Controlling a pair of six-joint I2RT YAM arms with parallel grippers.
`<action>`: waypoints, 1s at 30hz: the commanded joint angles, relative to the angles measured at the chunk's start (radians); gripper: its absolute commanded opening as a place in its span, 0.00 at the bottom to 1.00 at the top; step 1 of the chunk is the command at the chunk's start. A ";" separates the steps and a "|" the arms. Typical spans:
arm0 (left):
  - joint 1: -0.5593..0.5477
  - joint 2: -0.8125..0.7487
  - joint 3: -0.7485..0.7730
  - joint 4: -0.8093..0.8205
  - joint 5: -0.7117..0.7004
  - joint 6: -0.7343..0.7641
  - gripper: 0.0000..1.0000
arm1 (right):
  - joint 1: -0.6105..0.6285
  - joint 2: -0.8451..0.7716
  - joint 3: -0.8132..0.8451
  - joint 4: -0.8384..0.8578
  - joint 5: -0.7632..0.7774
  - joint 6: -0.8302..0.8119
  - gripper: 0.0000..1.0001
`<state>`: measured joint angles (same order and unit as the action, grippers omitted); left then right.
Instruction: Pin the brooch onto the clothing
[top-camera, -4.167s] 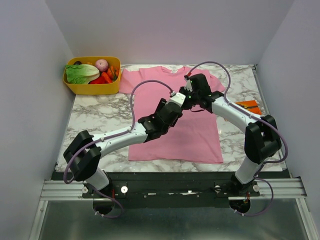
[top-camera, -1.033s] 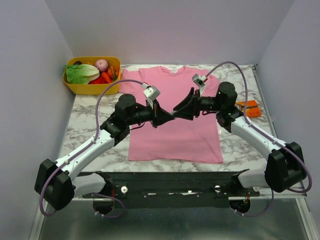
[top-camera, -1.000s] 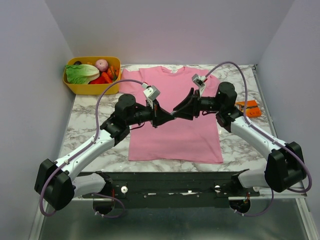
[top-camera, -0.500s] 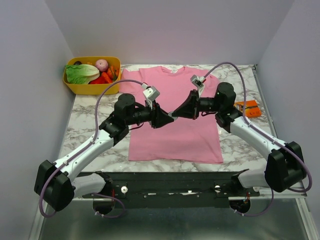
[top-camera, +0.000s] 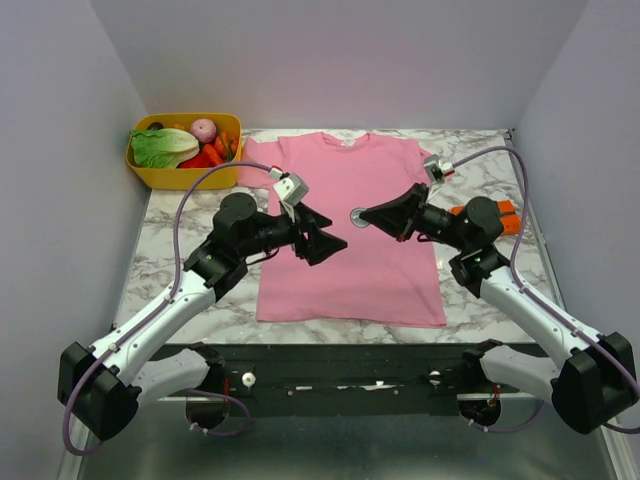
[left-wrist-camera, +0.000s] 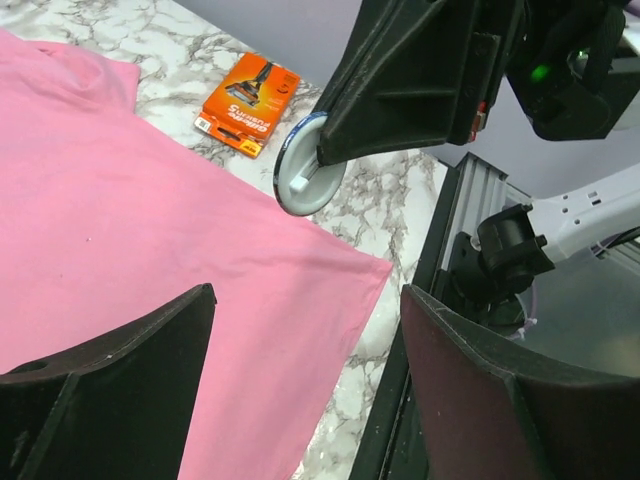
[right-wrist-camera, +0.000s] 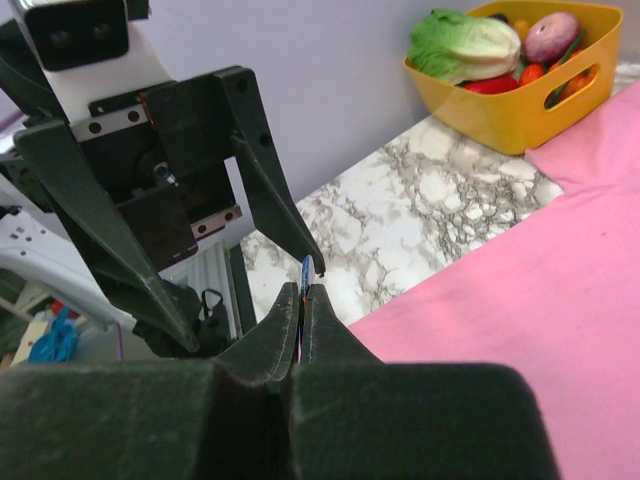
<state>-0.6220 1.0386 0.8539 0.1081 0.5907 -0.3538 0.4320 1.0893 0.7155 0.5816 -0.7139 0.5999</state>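
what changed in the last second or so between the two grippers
The grippers, tip to tip a second ago, have drawn apart. The left gripper backed off to its side and is open; the right gripper pulled back shut on the brooch. The T-shirt, yellow basket and orange packet stayed put.

Matt cloth T-shirt (top-camera: 350, 270), glossy marble tabletop (top-camera: 160, 225), shiny-rimmed brooch (left-wrist-camera: 305, 180)

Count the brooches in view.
1. The brooch is pinched in the right gripper, held over the pink T-shirt, facing the open left gripper. None shows elsewhere, though one could lie hidden.
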 joint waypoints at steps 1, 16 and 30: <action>-0.002 0.024 -0.010 0.088 -0.005 -0.039 0.83 | -0.001 -0.029 -0.088 0.219 0.105 0.168 0.00; -0.002 0.121 -0.009 0.350 0.116 -0.203 0.72 | -0.001 0.009 -0.091 0.408 0.024 0.296 0.01; -0.002 0.181 0.019 0.429 0.142 -0.261 0.48 | -0.001 0.020 -0.097 0.422 0.005 0.308 0.01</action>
<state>-0.6220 1.1999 0.8505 0.5011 0.6937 -0.5938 0.4320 1.1042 0.6102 0.9512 -0.6895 0.9024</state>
